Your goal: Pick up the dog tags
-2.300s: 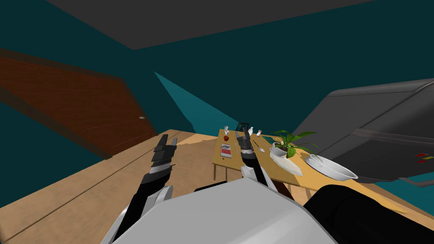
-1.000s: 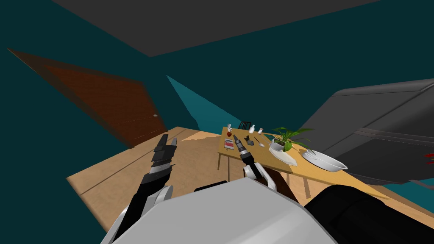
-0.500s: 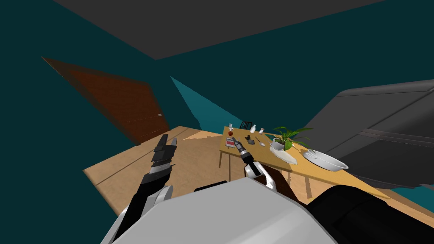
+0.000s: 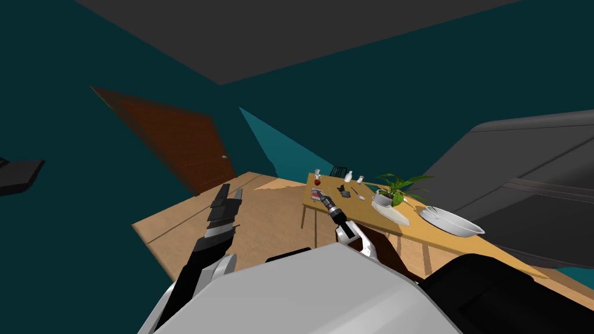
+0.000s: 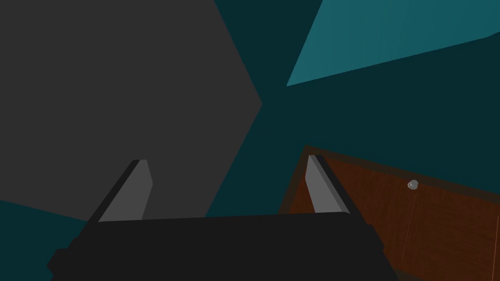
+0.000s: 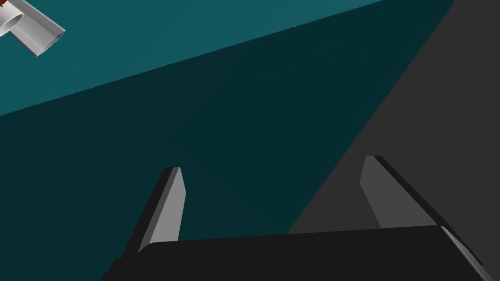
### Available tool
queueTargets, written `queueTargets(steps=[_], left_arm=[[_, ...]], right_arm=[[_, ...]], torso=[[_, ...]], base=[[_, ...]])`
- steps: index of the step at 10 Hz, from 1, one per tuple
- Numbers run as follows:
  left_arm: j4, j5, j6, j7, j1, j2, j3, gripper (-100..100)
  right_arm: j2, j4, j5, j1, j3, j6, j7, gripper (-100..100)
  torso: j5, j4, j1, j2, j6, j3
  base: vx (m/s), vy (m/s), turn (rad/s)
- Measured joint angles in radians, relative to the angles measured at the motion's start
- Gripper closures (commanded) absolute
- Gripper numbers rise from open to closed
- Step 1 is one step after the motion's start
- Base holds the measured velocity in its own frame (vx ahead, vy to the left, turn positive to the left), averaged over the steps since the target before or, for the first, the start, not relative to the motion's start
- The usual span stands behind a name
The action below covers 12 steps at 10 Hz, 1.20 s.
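A wooden table stands ahead to the right, with small things on its far end. A small dark grey lump lies there and may be the dog tags; it is too small to tell. Beside it lies a flat red and white card. My right gripper reaches over that end of the table, by the card and left of the grey lump. Its fingers stand open and empty in the right wrist view. My left gripper is held up over the floor, left of the table, open and empty.
Also on the table are a potted plant, a white bowl, small white bottles, a red ball and a spoon. A brown door is at the left. A large dark grey body looms at the right.
My view has swung to the left, so the door has slid towards the middle. My right arm has stretched out further over the table's end. The left arm has kept its pose.
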<state>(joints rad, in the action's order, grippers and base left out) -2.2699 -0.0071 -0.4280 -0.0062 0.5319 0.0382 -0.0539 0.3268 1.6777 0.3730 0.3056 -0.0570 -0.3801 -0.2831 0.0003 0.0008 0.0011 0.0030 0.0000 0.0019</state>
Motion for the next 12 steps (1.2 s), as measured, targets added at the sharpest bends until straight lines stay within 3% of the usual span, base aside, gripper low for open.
queueTargets(steps=[6, 12], left_arm=[[0.0, 0.0, 0.0, 0.0, 0.0, 0.0, 0.0, 0], [0.0, 0.0, 0.0, 0.0, 0.0, 0.0, 0.0, 0]], right_arm=[[0.064, -0.16, 0.077, -0.058, 0.015, 0.029, -0.104, -100], [0.132, -0.321, 0.166, -0.129, 0.064, 0.075, -0.207, -100]], torso=[[0.0, 0.0, -0.001, -0.002, 0.0, -0.001], [0.0, -0.001, -0.003, -0.003, 0.0, -0.002]], base=[[-0.029, 0.023, 0.07], [-0.006, 0.002, 0.098]])
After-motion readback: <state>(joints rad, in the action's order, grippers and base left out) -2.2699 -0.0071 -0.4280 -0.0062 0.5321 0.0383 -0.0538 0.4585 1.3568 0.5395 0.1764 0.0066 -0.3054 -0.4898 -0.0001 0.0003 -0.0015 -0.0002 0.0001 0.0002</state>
